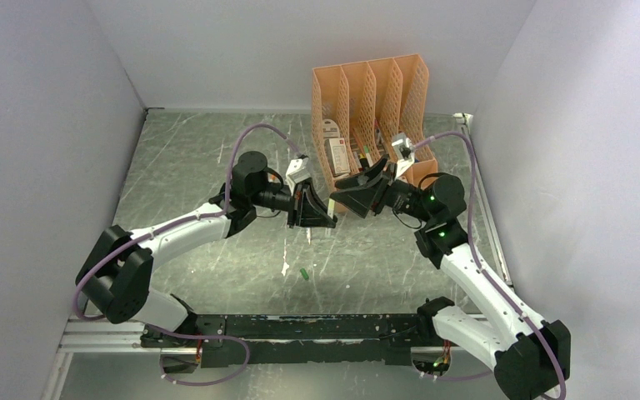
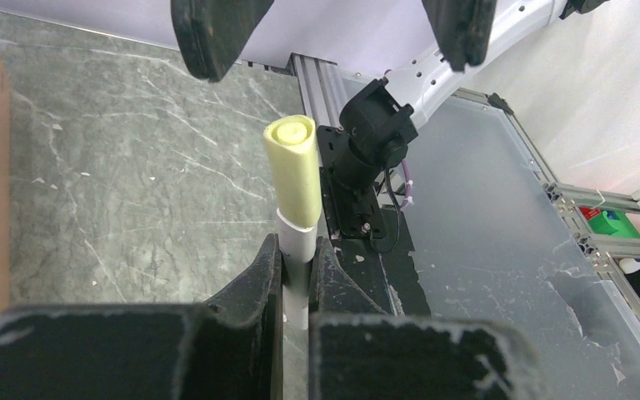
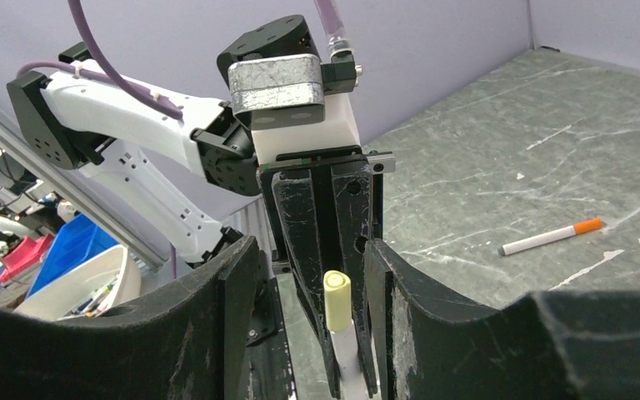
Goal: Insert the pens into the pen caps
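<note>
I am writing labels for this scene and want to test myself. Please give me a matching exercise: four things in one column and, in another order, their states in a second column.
Things:
1. left gripper
2. right gripper
3. orange-capped pen
4. green cap

States:
A. open
B. lying capped on the table
C. shut on the yellow-capped pen
D. loose on the table, no pen in it

Pairs: 1-C, 2-A, 3-B, 4-D.
</note>
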